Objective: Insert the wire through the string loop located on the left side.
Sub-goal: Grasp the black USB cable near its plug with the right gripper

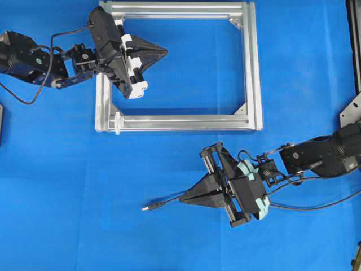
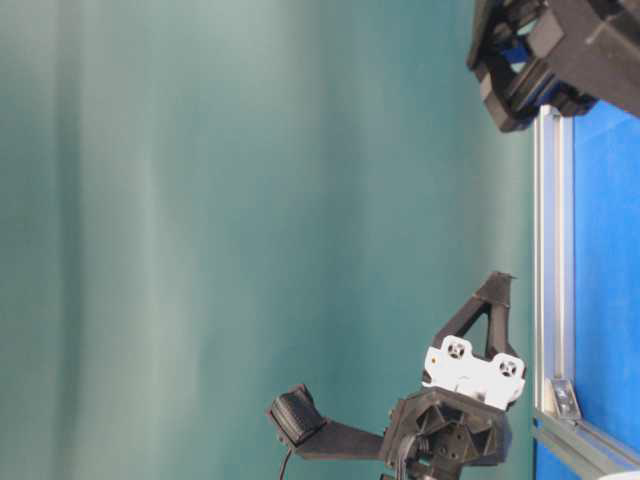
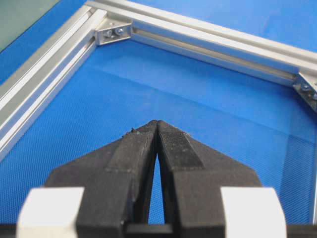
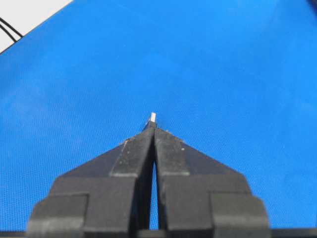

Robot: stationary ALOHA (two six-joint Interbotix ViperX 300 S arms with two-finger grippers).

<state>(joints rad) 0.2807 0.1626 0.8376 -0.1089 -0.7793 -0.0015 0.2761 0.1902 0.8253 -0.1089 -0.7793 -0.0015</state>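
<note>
Both jaws are pressed together, the left holding nothing, the right holding the wire. The wire (image 1: 163, 202) is held above the blue tabletop (image 1: 67, 186), plug tip poking out past the right gripper (image 1: 183, 199). The loop (image 1: 118, 122) sits at the frame (image 1: 255, 73) corner. Best bet: keep the right jaws shut and bring the plug to the loop.

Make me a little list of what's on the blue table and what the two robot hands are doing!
table: blue cloth
frame: silver metal rectangle, lying flat
string loop: tiny white loop on the frame's lower left corner
wire: black, plug tip sticking out past the right gripper toward the left
left gripper: shut, empty, over the inside of the frame
right gripper: shut on the wire, below the frame
wire through loop: not yet
</note>
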